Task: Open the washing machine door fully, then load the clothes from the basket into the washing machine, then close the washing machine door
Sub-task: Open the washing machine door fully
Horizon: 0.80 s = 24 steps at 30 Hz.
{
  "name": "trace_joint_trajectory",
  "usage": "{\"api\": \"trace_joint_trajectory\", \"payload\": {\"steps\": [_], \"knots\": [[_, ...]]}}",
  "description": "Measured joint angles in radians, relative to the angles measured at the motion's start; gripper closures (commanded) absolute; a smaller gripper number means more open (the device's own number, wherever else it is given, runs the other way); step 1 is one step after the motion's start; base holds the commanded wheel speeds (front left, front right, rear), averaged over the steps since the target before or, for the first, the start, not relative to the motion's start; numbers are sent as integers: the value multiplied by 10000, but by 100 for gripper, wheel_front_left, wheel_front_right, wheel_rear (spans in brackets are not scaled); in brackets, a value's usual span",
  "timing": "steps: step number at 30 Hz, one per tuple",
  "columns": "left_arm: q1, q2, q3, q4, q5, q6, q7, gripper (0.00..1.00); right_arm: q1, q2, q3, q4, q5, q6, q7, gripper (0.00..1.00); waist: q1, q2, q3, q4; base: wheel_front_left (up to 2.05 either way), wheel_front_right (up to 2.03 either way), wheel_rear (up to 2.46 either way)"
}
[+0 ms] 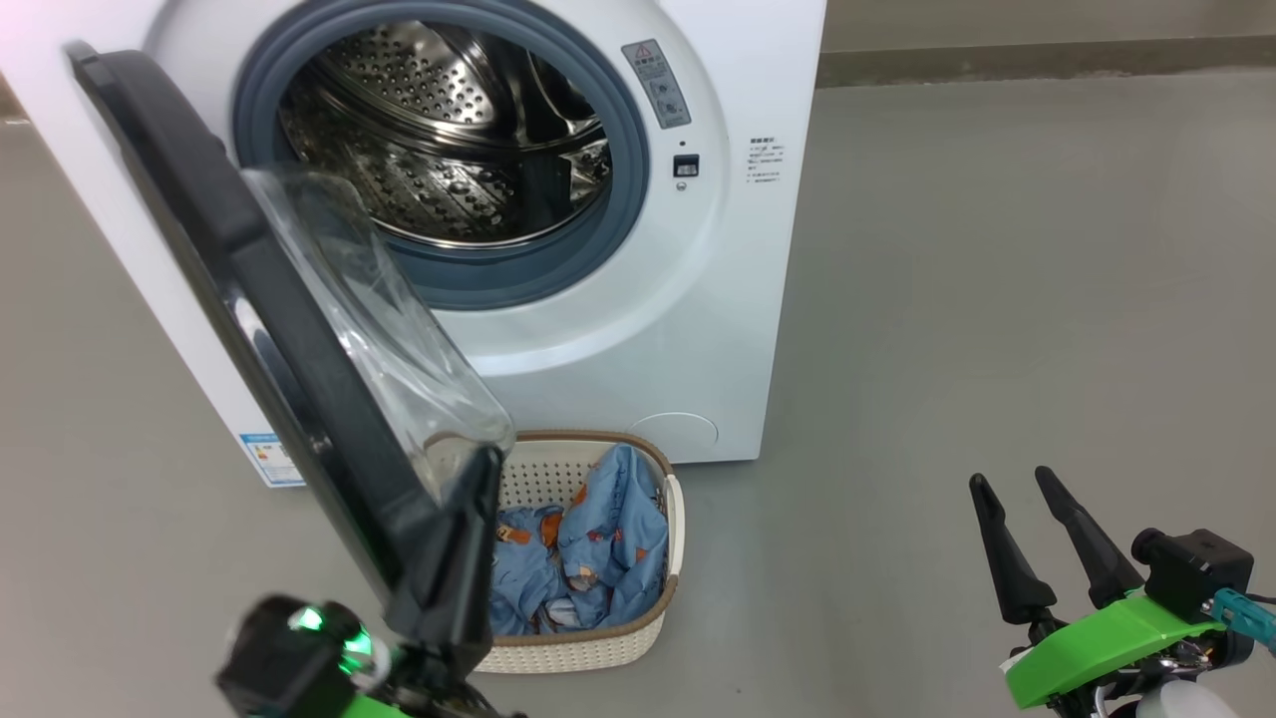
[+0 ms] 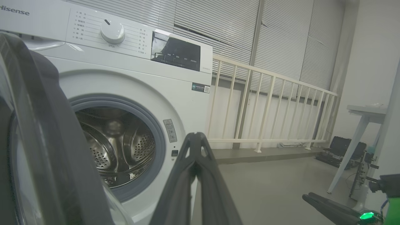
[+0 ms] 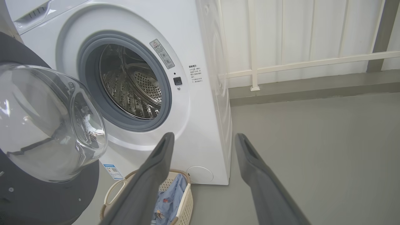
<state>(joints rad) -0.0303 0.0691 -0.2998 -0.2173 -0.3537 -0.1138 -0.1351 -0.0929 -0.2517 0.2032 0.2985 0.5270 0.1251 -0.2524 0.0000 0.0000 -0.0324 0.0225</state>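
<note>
Steel drum gleams, perforated; glossy washing machine door stands open at nine o'clock. Fingers of left gripper press together; right gripper spreads wide above smooth grey floor.

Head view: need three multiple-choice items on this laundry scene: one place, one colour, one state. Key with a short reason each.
1. Where does the cream-white perforated plastic basket with the brown rim stand relative to the big white front-loading washing machine?
A. On top of it
B. Inside it
C. On the grey floor in front of it

2. What is the main colour of the soft printed fabric clothes in the basket?
A. Light blue
B. Black
C. Red

3. What state is the large round washing machine door, glossy black rim and clear glass centre, in?
A. Shut against the front
B. Swung open
C. Taken off, lying flat on the floor

Key: 1 C, it sits on the floor at the machine's foot. 2 A, light blue folds with orange patches lie in it. 3 B, its glass bulge stands clear of the machine's front.
</note>
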Motion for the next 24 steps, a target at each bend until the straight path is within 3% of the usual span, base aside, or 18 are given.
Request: {"api": "trace_joint_trajectory", "payload": {"steps": [24], "knots": [[88, 4, -301, 3580, -871, -13, -169, 100, -6, 142, 98, 142, 13, 0, 0, 0, 0, 0, 87, -292, 0, 0, 0]]}}
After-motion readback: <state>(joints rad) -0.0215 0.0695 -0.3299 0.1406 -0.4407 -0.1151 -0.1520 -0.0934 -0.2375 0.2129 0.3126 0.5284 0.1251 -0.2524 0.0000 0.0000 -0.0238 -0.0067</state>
